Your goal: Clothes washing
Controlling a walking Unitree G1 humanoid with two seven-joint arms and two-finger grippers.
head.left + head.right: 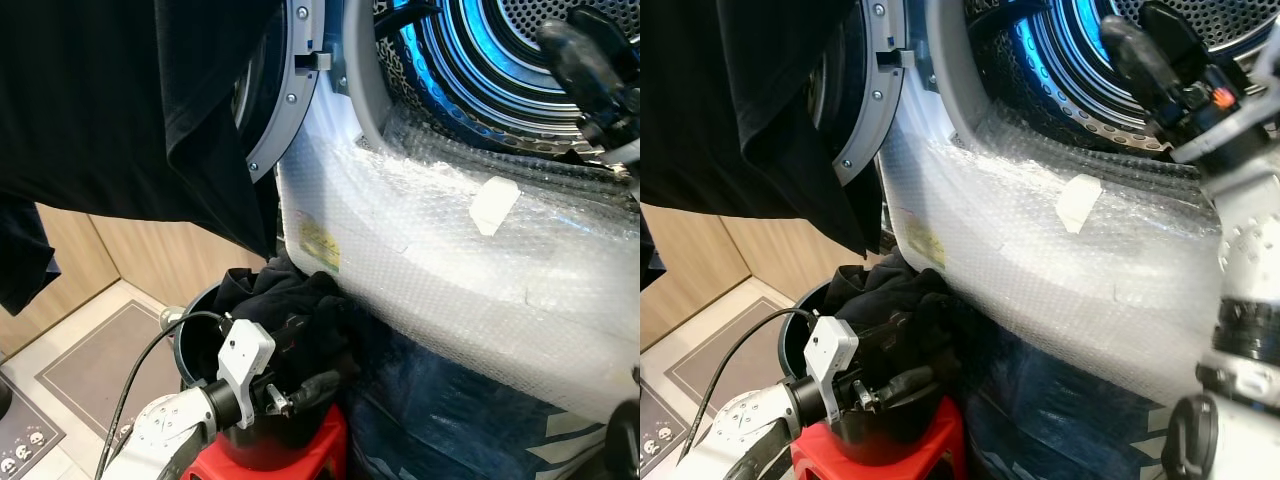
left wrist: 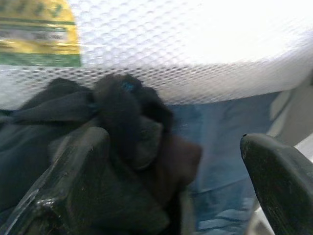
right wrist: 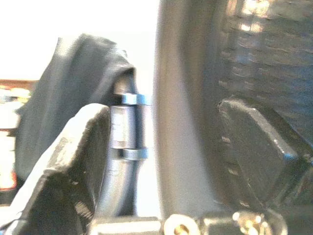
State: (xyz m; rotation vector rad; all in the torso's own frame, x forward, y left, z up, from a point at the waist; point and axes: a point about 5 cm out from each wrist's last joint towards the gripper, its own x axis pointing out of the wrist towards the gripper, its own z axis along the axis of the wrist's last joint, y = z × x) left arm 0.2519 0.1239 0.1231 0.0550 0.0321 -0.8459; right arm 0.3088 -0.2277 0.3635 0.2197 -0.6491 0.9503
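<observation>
Garment (image 1: pixel 110 110): black, hung over the open washer door (image 1: pixel 285 95), covering the upper left of the head views; a fold hangs down toward the basket.
Floor (image 1: pixel 90 370): pale tile with a grey mat, lower left, beside light wood panelling.
Left gripper (image 1: pixel 325 383): low at the basket, fingers spread apart; in the wrist view one finger (image 2: pixel 73 166) lies against the dark laundry, the other (image 2: pixel 281 176) stands clear of it; nothing clamped.
Basket (image 1: pixel 195 345): dark, round, set on a red stool (image 1: pixel 320 450), just beside the washer front.
Dark clothes (image 1: pixel 290 300): heaped in the basket, spilling over its rim and touching the washer front.
Washer front (image 1: pixel 440 250): white, wrapped in bubble wrap; yellow-green label (image 1: pixel 320 245) at its left edge, strip of tape (image 1: pixel 493 205) further right.
Drum (image 1: pixel 480 60): perforated metal, lit blue, door open.
Right gripper (image 1: pixel 1155 60): raised at the drum mouth, fingers parted in the wrist view, holding nothing.
</observation>
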